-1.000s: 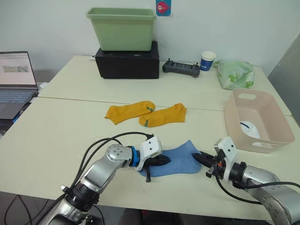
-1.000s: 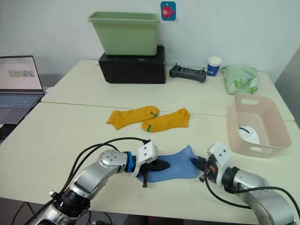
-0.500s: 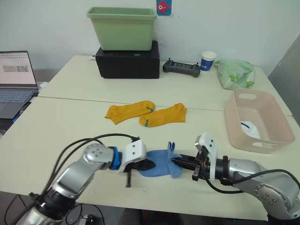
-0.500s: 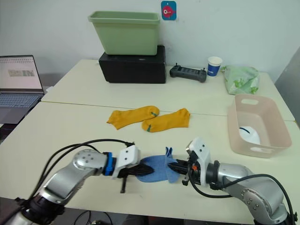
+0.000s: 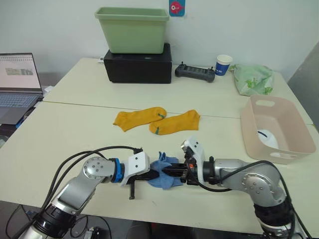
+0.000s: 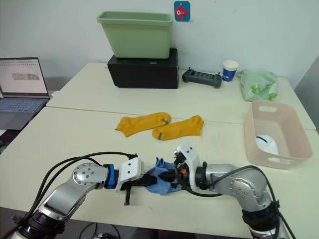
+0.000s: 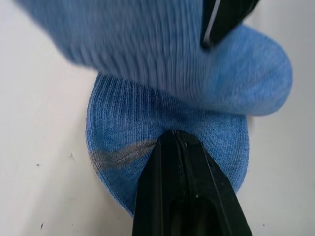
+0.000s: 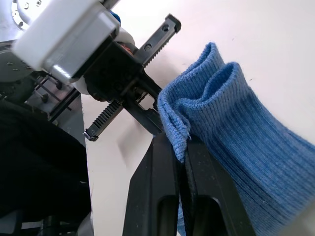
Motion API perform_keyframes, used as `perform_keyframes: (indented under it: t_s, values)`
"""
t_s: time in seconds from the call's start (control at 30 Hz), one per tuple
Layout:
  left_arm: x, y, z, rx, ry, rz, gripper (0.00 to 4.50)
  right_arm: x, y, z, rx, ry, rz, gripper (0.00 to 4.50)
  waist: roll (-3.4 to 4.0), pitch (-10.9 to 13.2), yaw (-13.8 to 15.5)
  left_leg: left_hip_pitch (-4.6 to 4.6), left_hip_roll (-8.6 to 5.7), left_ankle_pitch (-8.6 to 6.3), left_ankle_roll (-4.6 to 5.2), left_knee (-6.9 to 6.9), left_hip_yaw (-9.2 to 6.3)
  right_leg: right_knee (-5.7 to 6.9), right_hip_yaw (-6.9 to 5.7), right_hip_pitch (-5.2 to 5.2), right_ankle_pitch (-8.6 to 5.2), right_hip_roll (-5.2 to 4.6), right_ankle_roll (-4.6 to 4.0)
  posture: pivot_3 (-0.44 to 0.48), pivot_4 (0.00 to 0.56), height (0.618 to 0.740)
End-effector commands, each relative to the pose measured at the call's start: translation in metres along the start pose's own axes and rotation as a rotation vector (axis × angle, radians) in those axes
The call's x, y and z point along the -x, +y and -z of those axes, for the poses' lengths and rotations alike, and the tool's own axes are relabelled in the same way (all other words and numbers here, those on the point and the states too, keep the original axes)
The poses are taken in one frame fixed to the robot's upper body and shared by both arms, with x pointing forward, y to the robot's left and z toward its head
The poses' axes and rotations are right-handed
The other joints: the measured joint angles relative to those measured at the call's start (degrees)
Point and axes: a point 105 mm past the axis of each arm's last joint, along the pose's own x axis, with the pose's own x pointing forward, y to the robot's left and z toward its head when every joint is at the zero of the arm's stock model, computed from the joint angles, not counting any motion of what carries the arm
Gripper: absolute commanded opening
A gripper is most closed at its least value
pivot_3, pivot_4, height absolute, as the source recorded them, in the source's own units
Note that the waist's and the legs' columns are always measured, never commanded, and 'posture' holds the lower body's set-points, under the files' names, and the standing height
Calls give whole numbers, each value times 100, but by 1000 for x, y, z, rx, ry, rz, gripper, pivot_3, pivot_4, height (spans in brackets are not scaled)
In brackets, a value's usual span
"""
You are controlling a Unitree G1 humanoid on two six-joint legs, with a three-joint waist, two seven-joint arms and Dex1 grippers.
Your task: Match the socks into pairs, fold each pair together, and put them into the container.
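Left eye view puts the light blue socks (image 5: pixel 162 172) in the lower middle of the frame, bunched into a folded heap on the tabletop (image 5: pixel 60 134) with both my claws meeting at it. My left claw (image 5: pixel 151 174) comes in from the left and its fingers are pressed together on the left end of the heap; in the left wrist view they taper to one closed tip pinning the lower layer of blue fabric (image 7: pixel 167 123) against the tabletop, with the upper fold draped across above it. My right claw (image 5: pixel 172 172) comes in from the right and is clamped on the other end; the right wrist view shows the ribbed cuff edges (image 8: pixel 197 93) pinched between its two fingers, lifted and folded over toward the left claw (image 8: pixel 123 93).

Above the blue heap, in the centre of the frame, the two mustard orange socks (image 5: pixel 158 120) lie flat side by side on the tabletop, well apart from both claws. The pale pink container (image 5: pixel 279 122) sits at the right edge of the frame, and a white sock (image 5: pixel 267 137) with a dark mark lies inside it. A green tub (image 5: pixel 132 29) on a black box (image 5: pixel 137 64) stands at the upper middle, and a laptop (image 5: pixel 17 82) at the left edge.
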Motion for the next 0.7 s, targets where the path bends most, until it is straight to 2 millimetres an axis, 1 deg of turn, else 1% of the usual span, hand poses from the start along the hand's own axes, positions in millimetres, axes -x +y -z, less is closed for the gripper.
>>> perform_keyframes:
  t_s: [0.03, 0.13, 0.2, 0.23, 0.3, 0.33, 0.4, 0.47, 0.5, 0.6, 0.7]
  values:
    - [1, -5, 13, 30, 52, 13, 0, -7, -1, -5, 15, 4, -1, 20, 0, 0, -8, 0, 0, 0, 0, 0, -1, 2, 0, -1, 0, 0, 0, 0, 150, 696]
    - [3, -4, 13, 35, 47, -2, 0, -11, -4, -4, 17, 12, 10, 20, 1, 0, -14, 2, 2, 0, 0, 0, -3, 5, -3, -1, 0, 2, 0, 0, 150, 696]
    - [7, -1, 11, 52, 33, -36, 0, -9, -2, -14, 27, -26, 6, 540, 1, 0, -15, 1, 2, 0, 1, 0, -2, 5, -1, -3, 0, 2, 0, 0, 150, 696]
    - [10, 1, 10, 64, 22, -55, 0, -6, 0, -19, 31, -44, 0, 714, 1, 0, -16, 1, 2, 0, 1, -1, -2, 5, 0, -4, 0, 2, 0, 0, 150, 696]
    - [15, 4, 8, 95, 3, -88, 0, -1, 3, -26, 39, -67, -5, 1356, 2, 1, -26, 1, 4, 0, 1, -1, -3, 8, -1, -6, 0, 3, 0, 0, 150, 696]
    - [21, 6, 6, 132, -18, -115, 0, 4, 5, -32, 46, -93, -6, 1745, 2, 1, -24, 1, 5, 0, 1, -3, -6, 8, -3, -6, 0, 3, 0, 0, 150, 696]
    - [33, 8, 2, 209, -61, -161, 0, 13, 10, -45, 60, -151, -10, 2412, 3, 3, -37, -2, 8, 0, 1, -3, -5, 9, -2, -11, 0, 4, 0, 0, 150, 696]
    - [48, 12, -5, 273, -113, -223, 0, 27, 17, -58, 97, -241, -43, 3098, 2, 3, -32, -15, 11, 0, 1, -3, -9, 11, -5, -23, 0, 4, 0, 0, 150, 696]
    - [55, 16, -9, 288, -139, -267, 0, 33, 19, -59, 131, -259, -47, 3386, 2, 4, -30, -21, 9, 0, 1, -3, -11, 11, -11, -27, 0, 3, 0, 0, 150, 696]
    - [71, 26, -16, 328, -183, -359, 0, 40, 18, -51, 243, -232, -11, 3386, 2, 4, 5, -35, 5, 0, 0, -2, -11, 6, -16, -34, 0, -4, 1, 0, 150, 696]
    - [85, 33, -22, 308, -193, -405, 0, 36, 13, -35, 349, -180, 38, 2756, 1, 4, -7, -35, 2, 0, 0, -1, -6, 1, -15, -31, 0, -8, 1, 0, 150, 696]
